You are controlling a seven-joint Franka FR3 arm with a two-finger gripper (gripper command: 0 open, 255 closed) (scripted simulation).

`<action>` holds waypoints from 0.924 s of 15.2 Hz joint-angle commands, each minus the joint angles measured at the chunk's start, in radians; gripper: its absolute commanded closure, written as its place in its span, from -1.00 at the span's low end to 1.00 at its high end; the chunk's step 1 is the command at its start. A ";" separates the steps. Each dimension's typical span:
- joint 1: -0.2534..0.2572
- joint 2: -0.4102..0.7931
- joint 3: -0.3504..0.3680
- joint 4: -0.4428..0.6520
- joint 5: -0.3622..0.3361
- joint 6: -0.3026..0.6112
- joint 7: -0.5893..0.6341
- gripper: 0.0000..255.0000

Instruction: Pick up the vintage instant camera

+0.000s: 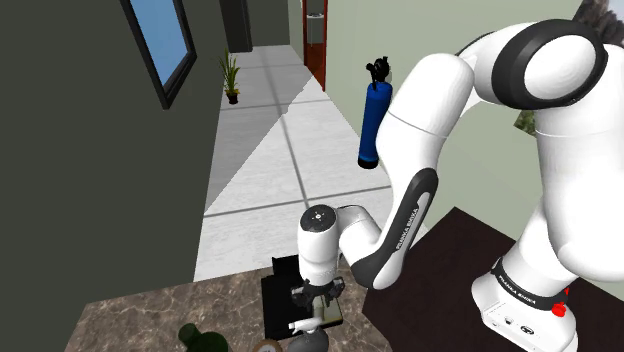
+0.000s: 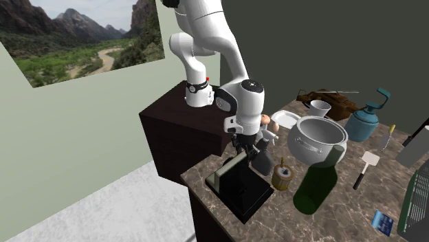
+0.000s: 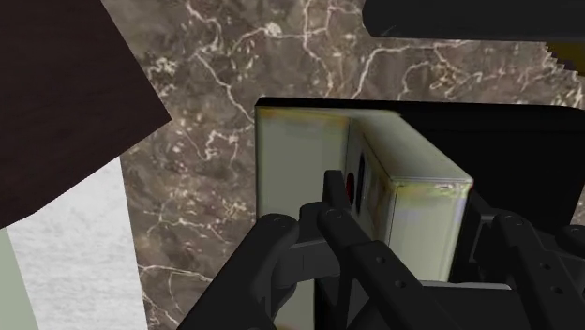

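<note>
Jaws stand apart astride the pale upright block of the instant camera, close to both its sides. Its black base lies at the corner of the marble counter, beside the dark stand. Near the gripper sit a small brown jar, a green bottle and a grey pot.
</note>
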 commanded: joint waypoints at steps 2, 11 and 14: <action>-0.001 0.001 -0.002 -0.002 -0.001 0.001 -0.001 1.00; -0.055 -0.066 0.069 -0.021 0.064 -0.049 -0.046 1.00; -0.088 -0.107 0.111 -0.032 0.108 -0.077 -0.076 1.00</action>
